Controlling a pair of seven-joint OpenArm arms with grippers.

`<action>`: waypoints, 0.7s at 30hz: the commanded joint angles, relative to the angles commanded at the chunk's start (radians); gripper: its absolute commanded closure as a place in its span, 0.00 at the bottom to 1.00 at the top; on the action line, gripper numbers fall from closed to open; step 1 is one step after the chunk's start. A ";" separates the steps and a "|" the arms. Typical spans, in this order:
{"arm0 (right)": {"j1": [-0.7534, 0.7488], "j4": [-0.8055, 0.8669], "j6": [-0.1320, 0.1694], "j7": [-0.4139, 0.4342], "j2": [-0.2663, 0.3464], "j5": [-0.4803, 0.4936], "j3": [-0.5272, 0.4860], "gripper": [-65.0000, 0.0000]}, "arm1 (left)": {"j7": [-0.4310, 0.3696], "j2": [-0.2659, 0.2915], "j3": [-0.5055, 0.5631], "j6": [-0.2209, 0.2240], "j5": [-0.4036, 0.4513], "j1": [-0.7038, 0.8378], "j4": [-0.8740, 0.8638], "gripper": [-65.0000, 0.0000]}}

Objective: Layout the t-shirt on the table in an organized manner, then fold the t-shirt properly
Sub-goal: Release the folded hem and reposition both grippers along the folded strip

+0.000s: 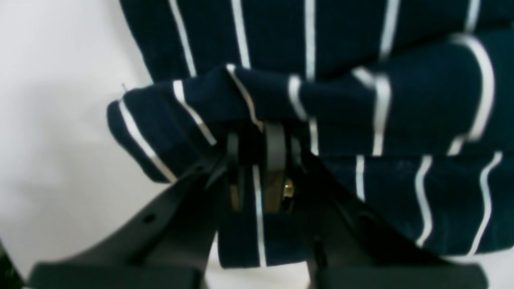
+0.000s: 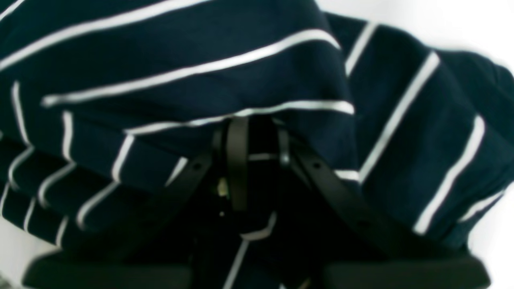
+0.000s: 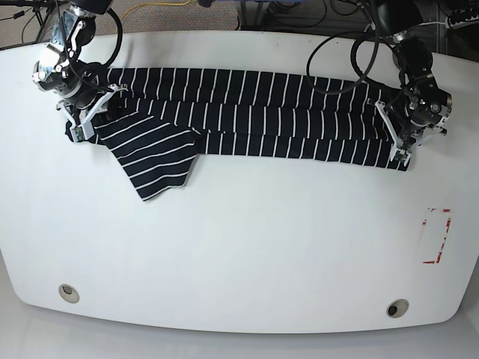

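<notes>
Both pincers [image 1: 257, 160] [image 2: 253, 160] low, clamping t-shirt [image 3: 247, 112].

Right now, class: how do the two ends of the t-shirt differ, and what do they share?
The t-shirt end at the right gripper has a sleeve flap spread toward the table front; the end at the left gripper is a narrow folded band. Both are pinched by shut jaws.

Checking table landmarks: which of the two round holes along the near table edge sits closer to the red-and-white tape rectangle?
The grommet hole under the tape rectangle, on the left claw's side; the other hole sits far across.
</notes>
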 joint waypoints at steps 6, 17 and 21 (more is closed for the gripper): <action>0.087 -0.063 0.000 0.000 0.031 0.000 0.000 0.84 | 0.000 -0.002 0.000 0.000 0.000 -0.058 -0.028 0.88; 0.160 0.003 0.000 -0.005 0.052 0.000 0.000 0.45 | 0.005 0.006 0.003 0.000 -0.006 -0.078 0.029 0.65; 0.181 0.081 0.000 -0.046 0.046 0.002 0.000 0.24 | 0.017 0.028 -0.002 0.000 -0.008 -0.081 0.112 0.53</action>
